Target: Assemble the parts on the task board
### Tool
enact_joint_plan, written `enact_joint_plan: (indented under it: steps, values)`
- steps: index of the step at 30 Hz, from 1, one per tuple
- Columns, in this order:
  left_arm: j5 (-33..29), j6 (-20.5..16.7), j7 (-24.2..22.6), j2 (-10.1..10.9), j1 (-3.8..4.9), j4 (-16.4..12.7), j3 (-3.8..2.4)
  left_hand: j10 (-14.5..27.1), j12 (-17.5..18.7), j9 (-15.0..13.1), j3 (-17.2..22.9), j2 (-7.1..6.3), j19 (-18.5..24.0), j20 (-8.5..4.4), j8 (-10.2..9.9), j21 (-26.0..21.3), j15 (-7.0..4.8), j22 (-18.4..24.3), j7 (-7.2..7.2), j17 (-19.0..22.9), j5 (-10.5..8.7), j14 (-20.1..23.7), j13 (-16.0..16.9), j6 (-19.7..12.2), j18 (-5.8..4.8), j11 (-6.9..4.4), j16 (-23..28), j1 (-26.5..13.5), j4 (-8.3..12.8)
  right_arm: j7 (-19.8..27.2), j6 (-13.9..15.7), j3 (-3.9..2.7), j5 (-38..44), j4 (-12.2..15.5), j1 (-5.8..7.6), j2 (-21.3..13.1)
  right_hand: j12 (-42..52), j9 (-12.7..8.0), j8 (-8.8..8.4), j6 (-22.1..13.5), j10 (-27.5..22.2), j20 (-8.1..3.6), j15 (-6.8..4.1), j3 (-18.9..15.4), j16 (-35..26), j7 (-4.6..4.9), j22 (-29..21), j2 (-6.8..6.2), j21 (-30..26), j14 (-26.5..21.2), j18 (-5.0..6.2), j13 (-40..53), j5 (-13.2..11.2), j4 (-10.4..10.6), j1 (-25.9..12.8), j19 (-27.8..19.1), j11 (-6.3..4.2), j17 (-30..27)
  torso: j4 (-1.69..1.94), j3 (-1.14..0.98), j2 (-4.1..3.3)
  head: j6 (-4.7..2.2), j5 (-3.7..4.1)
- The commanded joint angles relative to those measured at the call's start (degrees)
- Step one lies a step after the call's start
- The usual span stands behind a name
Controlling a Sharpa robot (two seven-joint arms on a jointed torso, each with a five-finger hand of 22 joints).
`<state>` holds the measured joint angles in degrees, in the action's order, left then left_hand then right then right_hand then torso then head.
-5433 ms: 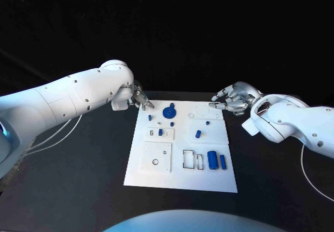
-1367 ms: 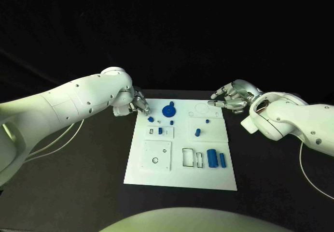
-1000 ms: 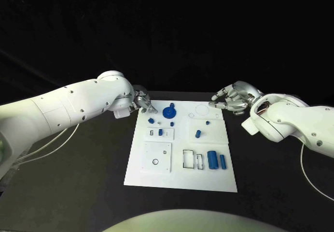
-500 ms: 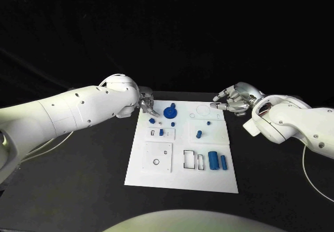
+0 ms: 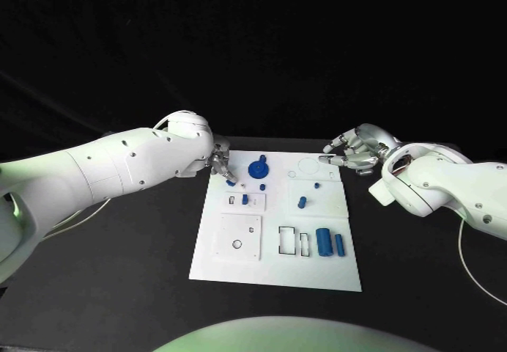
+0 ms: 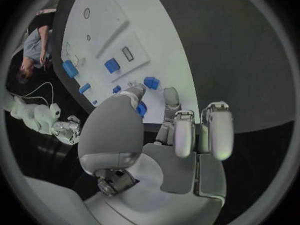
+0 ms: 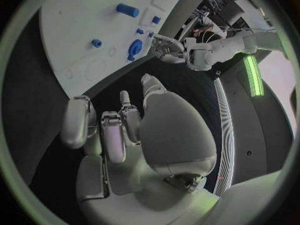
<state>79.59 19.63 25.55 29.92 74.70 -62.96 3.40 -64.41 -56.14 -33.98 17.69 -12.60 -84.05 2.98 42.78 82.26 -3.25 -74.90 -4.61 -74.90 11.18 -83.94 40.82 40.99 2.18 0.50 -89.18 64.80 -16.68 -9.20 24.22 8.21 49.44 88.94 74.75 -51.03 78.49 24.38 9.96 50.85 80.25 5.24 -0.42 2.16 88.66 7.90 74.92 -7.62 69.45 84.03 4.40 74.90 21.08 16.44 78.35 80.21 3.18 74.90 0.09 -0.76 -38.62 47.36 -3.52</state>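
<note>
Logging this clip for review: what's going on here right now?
The left hand hovers above a small blue part near the far left corner of the white task board. The right hand hovers with curled fingers, holding nothing, off the board's far right corner. Other blue parts, including a blue round gear-like piece, sit on the board.

**Bright board, black surround, green spilling in**

Light is falling hard from above on the task board, and it is glowing white against a table that is swallowing nearly everything into black. A greenish tint is washing over the left arm. Both wrist views are bending straight edges into curves, and a green strip is glaring at the rim.
</note>
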Motion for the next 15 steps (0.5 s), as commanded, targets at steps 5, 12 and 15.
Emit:
enact_joint_plan:
  steps: [5, 12, 15]
  values:
    - [-2.4, 4.3, 1.7, -0.7, 0.01, 0.3, 0.02, -0.4, -0.4, 0.2, -0.8, 0.49, -1.0, 0.19, -0.3, 0.0, 0.06, -9.7, -0.01, -14.1, -0.05, -5.8, 0.1, 0.8, 0.05, -0.26, -0.2, -0.6, 0.0, -0.1, -0.5, 0.00, 0.7, 0.0, -0.07, 0.1, -0.1, 0.1, 0.39, -0.2, -0.2, -0.04, -0.49, 0.3, -0.3, -0.04, 1.8, -0.09, -0.3, 4.8, 0.61, 1.8, 0.3, 0.1, -0.4, -0.5, -0.03, 10.3, 0.05, -0.03, 0.05, 0.24, 0.03]
    - [-3.8, 3.8, 1.6, -1.0, 0.01, 0.4, 0.03, -0.5, -0.5, 0.3, -1.1, 0.63, -1.1, 0.18, -0.4, 0.0, 0.04, -9.7, 0.00, -14.2, -0.17, -5.8, 0.2, 0.8, 0.04, -0.26, -0.2, -0.7, -0.1, -0.1, -0.6, 0.00, 0.7, -0.1, -0.09, 0.2, -0.1, 0.1, 0.39, -0.2, -0.2, -0.04, -0.49, 0.3, -0.3, -0.04, 1.8, -0.09, -0.3, 4.8, 0.61, 1.8, 0.3, 0.1, -0.4, -0.5, -0.03, 10.3, 0.07, 0.00, 0.04, 0.34, 0.00]
    - [-4.1, 3.8, 1.6, -1.3, 0.01, 0.4, 0.04, -0.5, -0.6, 0.3, -1.2, 0.77, -1.1, 0.17, -0.4, 0.1, 0.03, -9.7, 0.02, -14.2, -0.21, -5.8, 0.3, 0.8, 0.03, -0.27, -0.2, -0.8, -0.1, -0.1, -0.6, 0.00, 0.7, -0.1, -0.11, 0.2, -0.1, 0.1, 0.39, -0.2, -0.2, -0.04, -0.49, 0.3, -0.3, -0.04, 1.8, -0.09, -0.3, 4.8, 0.61, 1.8, 0.3, 0.1, -0.4, -0.5, -0.03, 10.3, 0.03, 0.00, 0.04, 0.35, -0.07]
